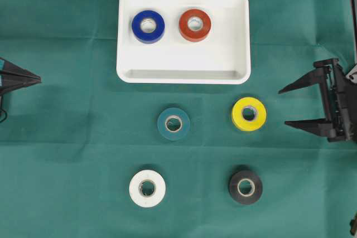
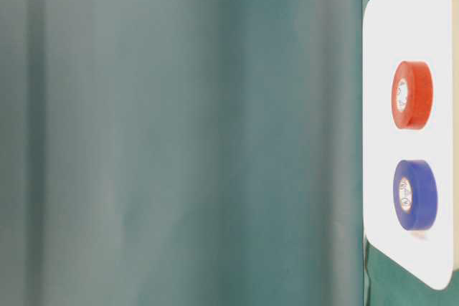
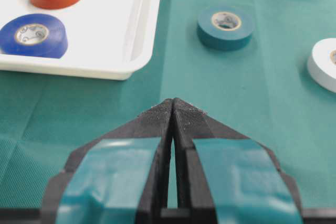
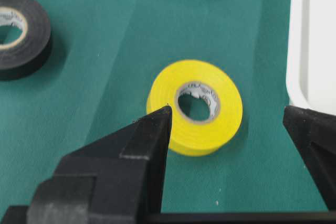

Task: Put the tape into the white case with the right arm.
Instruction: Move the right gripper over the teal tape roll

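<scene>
- My left gripper (image 1: 37, 78) sits at the left edge, jaws pressed together, empty
- White case (image 1: 240, 32) far centre holds blue tape (image 1: 148, 26) and red tape (image 1: 194, 25)
- Yellow tape (image 1: 249, 113) lies on the tabletop just left of my right gripper (image 1: 285, 106), jaws spread wide, gripping nothing

left pincer (image 3: 172, 109): tips pressed together | right pincer (image 1: 286, 106): spread wide, holding nothing

Glossy plastic white case (image 1: 183, 68), matt cloth (image 1: 72, 137)

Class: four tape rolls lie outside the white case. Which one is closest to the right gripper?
The yellow roll. It lies just off the fingertips of the open right gripper, below the white case; the teal, white and black rolls lie farther away.
</scene>
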`<state>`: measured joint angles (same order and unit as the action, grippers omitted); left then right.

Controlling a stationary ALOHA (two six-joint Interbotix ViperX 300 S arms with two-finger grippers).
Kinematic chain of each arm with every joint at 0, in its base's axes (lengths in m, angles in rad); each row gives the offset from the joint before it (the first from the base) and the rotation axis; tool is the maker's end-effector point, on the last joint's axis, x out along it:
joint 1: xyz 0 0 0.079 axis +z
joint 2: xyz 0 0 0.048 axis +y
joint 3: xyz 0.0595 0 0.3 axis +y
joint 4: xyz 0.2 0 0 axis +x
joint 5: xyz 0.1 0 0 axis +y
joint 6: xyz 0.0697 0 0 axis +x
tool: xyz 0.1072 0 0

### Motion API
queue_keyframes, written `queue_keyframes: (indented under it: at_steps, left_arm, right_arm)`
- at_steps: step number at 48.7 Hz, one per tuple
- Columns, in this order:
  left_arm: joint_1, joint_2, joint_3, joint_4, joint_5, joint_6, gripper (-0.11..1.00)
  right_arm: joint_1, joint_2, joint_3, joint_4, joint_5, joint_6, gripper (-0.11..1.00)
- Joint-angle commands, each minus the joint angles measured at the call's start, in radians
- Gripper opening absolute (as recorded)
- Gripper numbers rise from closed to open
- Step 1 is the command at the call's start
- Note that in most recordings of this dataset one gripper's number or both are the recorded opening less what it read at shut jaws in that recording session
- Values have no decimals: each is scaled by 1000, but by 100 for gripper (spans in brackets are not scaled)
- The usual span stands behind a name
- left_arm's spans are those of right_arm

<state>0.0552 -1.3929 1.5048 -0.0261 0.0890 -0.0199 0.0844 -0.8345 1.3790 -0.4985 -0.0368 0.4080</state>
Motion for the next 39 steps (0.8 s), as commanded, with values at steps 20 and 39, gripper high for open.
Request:
queue_keyframes:
  at_steps: [20, 39]
  left_arm:
    - [2, 8, -11, -2, -9, -2, 1]
    - [2, 8, -12, -2, -9, -2, 1]
  right_arm:
    - [2, 336, -242, -3, -52, -9, 61]
    - [2, 644, -477, -5, -52, -12, 61]
